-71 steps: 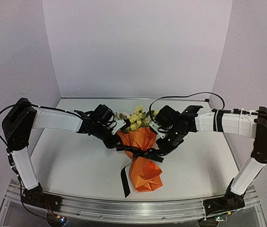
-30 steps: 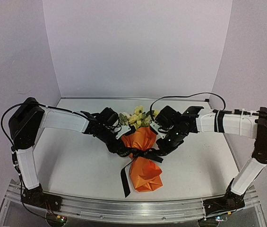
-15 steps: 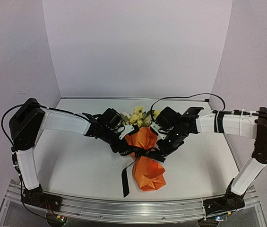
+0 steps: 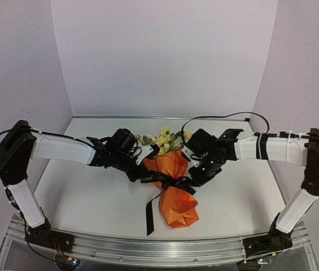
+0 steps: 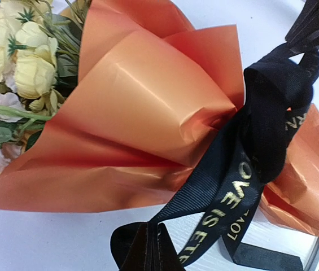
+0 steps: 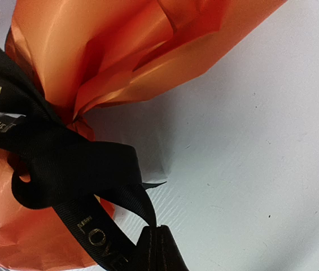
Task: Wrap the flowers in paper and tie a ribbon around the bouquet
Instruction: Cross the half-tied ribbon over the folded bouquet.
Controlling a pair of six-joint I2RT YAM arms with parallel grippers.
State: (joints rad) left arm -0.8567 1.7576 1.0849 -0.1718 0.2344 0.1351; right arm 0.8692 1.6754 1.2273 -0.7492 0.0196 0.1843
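- The bouquet lies near the middle of the white table, between the two arms. Its blooms point toward the far wall and its folded foot toward the near edge.
- Pale yellow and cream flowers with green leaves spill from the open top of the cone.
- Orange paper wraps the stems, flaring wide at the top, pinched in at the waist and bulging again below.
- A black ribbon with pale lettering is knotted around that waist. One loose tail trails across the table to the left of the cone's foot.
- The left gripper is closed, its dark fingertips pinching a strand of ribbon on the bouquet's left side, as its wrist view shows.
- The right gripper is likewise closed, clamped on a strand of ribbon on the bouquet's right side, low over the table.
- The two strands run outward from the knot, one to each gripper. Each gripper sits just beside the paper; whether either touches it cannot be told.
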